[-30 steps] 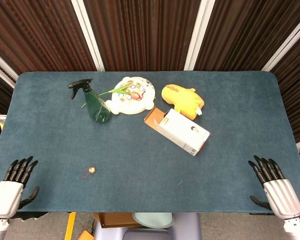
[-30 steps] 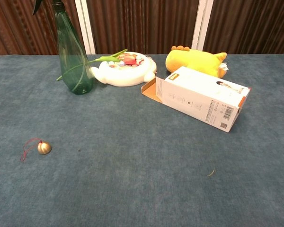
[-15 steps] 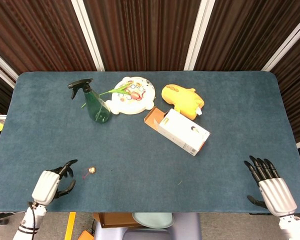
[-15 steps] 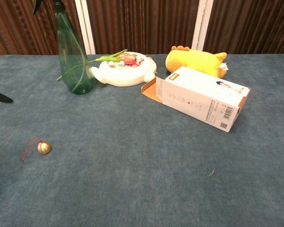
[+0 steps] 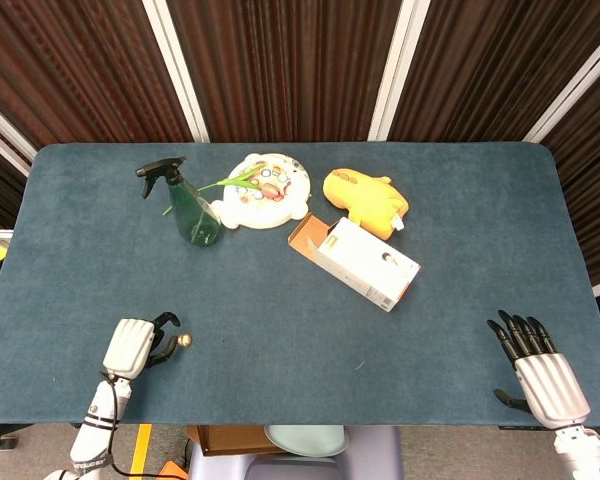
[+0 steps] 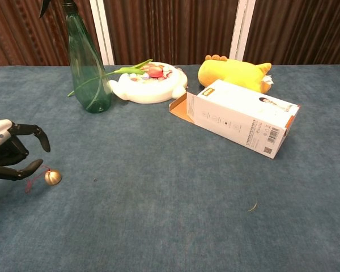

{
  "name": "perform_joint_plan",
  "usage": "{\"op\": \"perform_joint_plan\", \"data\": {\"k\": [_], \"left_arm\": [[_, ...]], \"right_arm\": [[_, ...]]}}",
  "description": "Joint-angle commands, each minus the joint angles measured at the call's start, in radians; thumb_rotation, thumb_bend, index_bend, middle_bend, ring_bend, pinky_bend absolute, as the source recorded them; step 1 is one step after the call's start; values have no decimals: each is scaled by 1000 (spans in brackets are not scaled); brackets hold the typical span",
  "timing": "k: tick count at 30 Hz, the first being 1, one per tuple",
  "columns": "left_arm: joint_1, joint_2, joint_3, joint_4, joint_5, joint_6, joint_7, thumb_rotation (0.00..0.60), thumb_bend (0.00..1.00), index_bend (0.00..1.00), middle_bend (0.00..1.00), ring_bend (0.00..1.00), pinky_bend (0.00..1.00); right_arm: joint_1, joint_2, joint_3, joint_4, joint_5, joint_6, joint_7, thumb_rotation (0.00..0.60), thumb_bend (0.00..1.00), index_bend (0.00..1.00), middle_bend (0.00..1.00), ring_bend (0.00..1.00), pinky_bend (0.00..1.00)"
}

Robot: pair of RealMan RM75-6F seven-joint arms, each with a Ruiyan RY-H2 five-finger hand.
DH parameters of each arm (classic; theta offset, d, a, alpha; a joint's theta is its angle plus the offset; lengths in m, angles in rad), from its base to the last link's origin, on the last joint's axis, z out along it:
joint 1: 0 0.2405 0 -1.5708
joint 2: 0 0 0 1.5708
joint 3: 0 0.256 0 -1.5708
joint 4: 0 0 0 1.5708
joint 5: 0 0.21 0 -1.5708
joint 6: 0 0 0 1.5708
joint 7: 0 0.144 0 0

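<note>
A small gold bell [image 6: 52, 177] with a red string [image 6: 32, 181] lies on the blue table [image 5: 280, 300] near the front left; the head view shows the bell [image 5: 184, 340] too. My left hand [image 6: 10, 154] hovers just left of it, fingers curled apart around nothing, a fingertip close to the string. In the head view the left hand [image 5: 138, 345] sits beside the bell. My right hand [image 5: 538, 368] rests at the table's front right edge, fingers spread, holding nothing.
At the back stand a green spray bottle [image 5: 188, 205], a white round toy [image 5: 264, 190] with a green stem, a yellow plush [image 5: 365, 198] and a white carton [image 5: 361, 261] lying on its side with an open flap.
My left hand has moved in from the front left corner to the right, up to the bell, with its fingers curling. The right hand has shifted only slightly.
</note>
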Motion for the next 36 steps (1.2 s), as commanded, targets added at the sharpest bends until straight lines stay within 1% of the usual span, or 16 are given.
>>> {"op": "perform_joint_plan", "data": {"k": [1, 6, 10, 20, 23, 36], "left_arm": [[-6, -10, 9, 9, -4, -6, 13, 600, 421, 476, 1000, 1000, 1000], [-12, -22, 23, 17, -14, -21, 43, 600, 421, 478, 1000, 1000, 1000], [-10, -22, 34, 15, -21, -25, 34, 600, 420, 493, 1000, 1000, 1000], [-22, -35, 37, 50, -33, -28, 46, 600, 421, 496, 1000, 1000, 1000], [-27, -27, 41, 47, -43, -49, 34, 600, 420, 509, 1000, 1000, 1000], [-34, -21, 41, 42, -58, -49, 42, 600, 419, 533, 1000, 1000, 1000]], "right_arm": [[0, 1, 0, 0, 1, 2, 3, 600, 240, 0, 0, 0, 0], [1, 4, -4, 0, -3, 1, 7, 600, 240, 0, 0, 0, 0], [1, 5, -3, 0, 0, 1, 10, 600, 240, 0, 0, 0, 0], [2, 7, -7, -2, 0, -1, 9, 600, 240, 0, 0, 0, 0], [4, 8, -10, -3, -2, -7, 9, 600, 240, 0, 0, 0, 0], [13, 19, -22, -10, -3, -32, 1, 600, 240, 0, 0, 0, 0]]}}
